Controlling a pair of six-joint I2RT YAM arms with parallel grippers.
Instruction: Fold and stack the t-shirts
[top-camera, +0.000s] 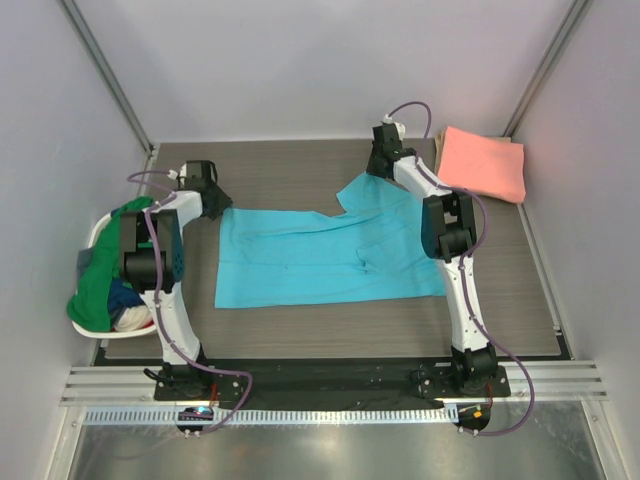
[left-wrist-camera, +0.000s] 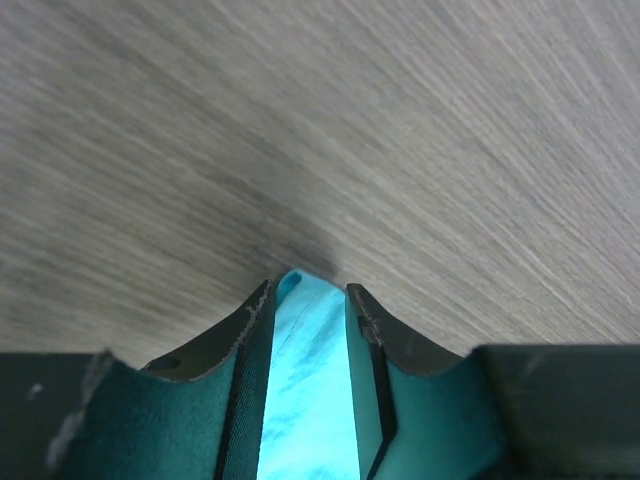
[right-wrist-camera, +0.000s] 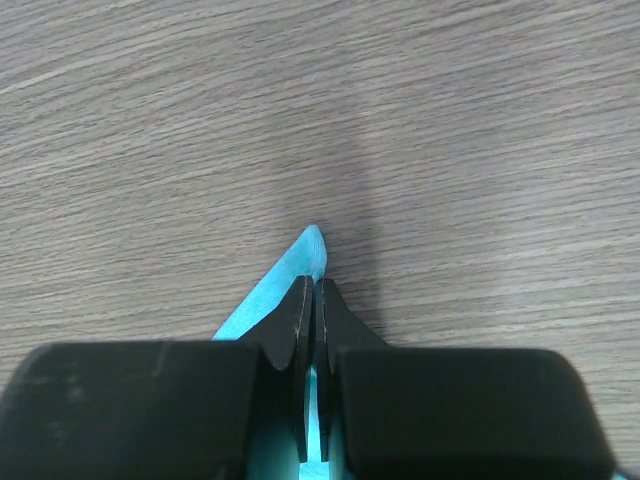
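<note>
A sky-blue t-shirt (top-camera: 320, 255) lies spread flat across the middle of the table. My left gripper (top-camera: 216, 206) is at its far left corner. In the left wrist view the jaws (left-wrist-camera: 310, 292) stand apart, with the blue cloth (left-wrist-camera: 305, 400) lying between them. My right gripper (top-camera: 378, 166) is at the shirt's far right corner. In the right wrist view it (right-wrist-camera: 314, 285) is shut on the blue cloth tip (right-wrist-camera: 303, 255), just above the table. A folded salmon-pink t-shirt (top-camera: 483, 163) lies at the far right corner.
A white basket (top-camera: 98, 232) stands on the table at its left edge, holding a green shirt (top-camera: 100, 290) and a navy one (top-camera: 125, 293). The grey wood table (top-camera: 300, 165) shows beyond the blue shirt. White walls stand on three sides.
</note>
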